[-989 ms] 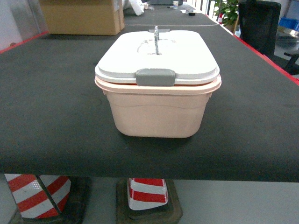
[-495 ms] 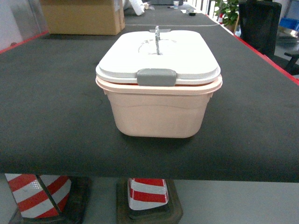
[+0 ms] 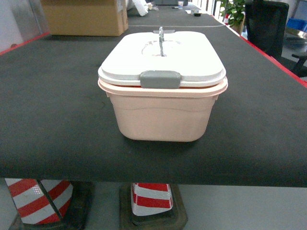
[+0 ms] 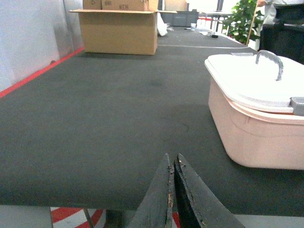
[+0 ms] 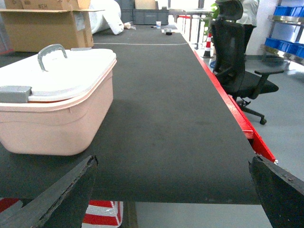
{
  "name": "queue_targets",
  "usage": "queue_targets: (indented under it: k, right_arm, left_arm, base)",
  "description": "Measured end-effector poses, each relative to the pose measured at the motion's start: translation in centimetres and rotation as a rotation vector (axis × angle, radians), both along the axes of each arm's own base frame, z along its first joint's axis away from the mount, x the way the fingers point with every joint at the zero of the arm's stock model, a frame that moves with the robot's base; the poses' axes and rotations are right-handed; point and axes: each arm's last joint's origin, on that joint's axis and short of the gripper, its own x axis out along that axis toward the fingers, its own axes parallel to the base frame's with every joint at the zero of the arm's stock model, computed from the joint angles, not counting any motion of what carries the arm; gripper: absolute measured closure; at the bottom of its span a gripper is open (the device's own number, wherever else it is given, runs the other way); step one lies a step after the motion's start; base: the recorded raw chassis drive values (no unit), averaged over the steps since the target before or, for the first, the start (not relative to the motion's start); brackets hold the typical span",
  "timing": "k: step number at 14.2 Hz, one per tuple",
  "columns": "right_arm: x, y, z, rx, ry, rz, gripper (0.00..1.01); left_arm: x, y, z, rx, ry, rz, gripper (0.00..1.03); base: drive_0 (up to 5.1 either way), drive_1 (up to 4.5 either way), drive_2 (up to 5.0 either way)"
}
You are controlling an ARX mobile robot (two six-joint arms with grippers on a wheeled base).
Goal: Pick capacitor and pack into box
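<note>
Pink box (image 3: 162, 117) sits lidded; only wrist views reveal closed left, wide right jaws.

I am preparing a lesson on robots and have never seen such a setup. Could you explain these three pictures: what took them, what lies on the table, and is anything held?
A wheeled robot with two arms took them. One camera looks ahead from its body; one sits on each wrist. On the black table stands a pink box, its white lid on. Further back is a cardboard carton. The left end effector is shut and holds nothing; the right end effector is open and empty. No capacitor shows.
</note>
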Motion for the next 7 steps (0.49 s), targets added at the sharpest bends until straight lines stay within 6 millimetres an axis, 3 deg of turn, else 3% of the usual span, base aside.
queue_targets:
  k: [7]
  right_arm:
    - [0.00, 0.00, 0.00, 0.000, 0.000, 0.000, 0.03]
  left_arm:
    - [-1.12, 0.00, 0.04, 0.000, -0.005, 0.000, 1.01]
  base:
    - [0.0, 0.00, 0.0]
